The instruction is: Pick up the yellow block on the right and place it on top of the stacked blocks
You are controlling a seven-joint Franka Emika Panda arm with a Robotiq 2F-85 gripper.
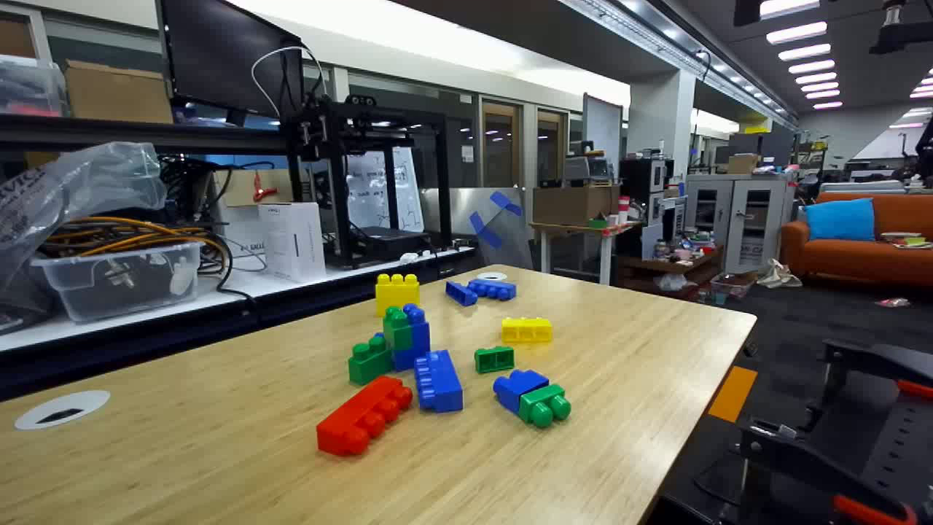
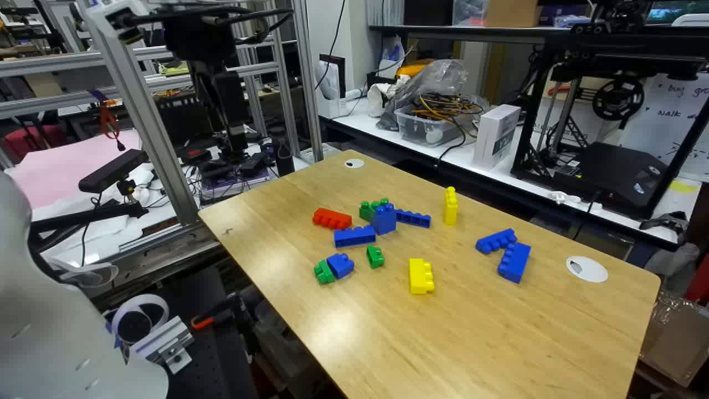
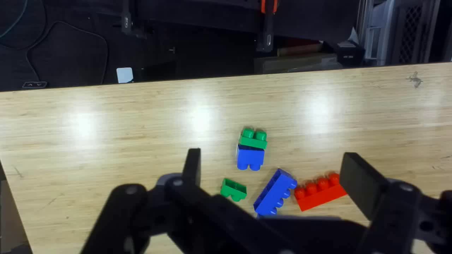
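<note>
1. Pincer (image 3: 275, 171) is held spread above tabletop (image 3: 106, 155), wrist view.
2. Yellow block (image 2: 419, 276) is seen lying on its side in an exterior view, near small green brick (image 2: 375, 257).
3. Stacked blocks (image 2: 384, 220), blue and green, are seen farther back, apart from it.
4. Second yellow brick (image 2: 451, 207) is seen standing upright, slightly beyond those.

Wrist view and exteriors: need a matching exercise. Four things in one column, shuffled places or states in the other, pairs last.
Things
1. gripper
2. red brick
3. lying yellow block
4. lone green brick

Places or states
A. visible only in exterior views
B. open
C. leftmost visible brick, wrist view
D. rightmost visible brick, wrist view

Pairs: 1-B, 2-D, 3-A, 4-C
</note>
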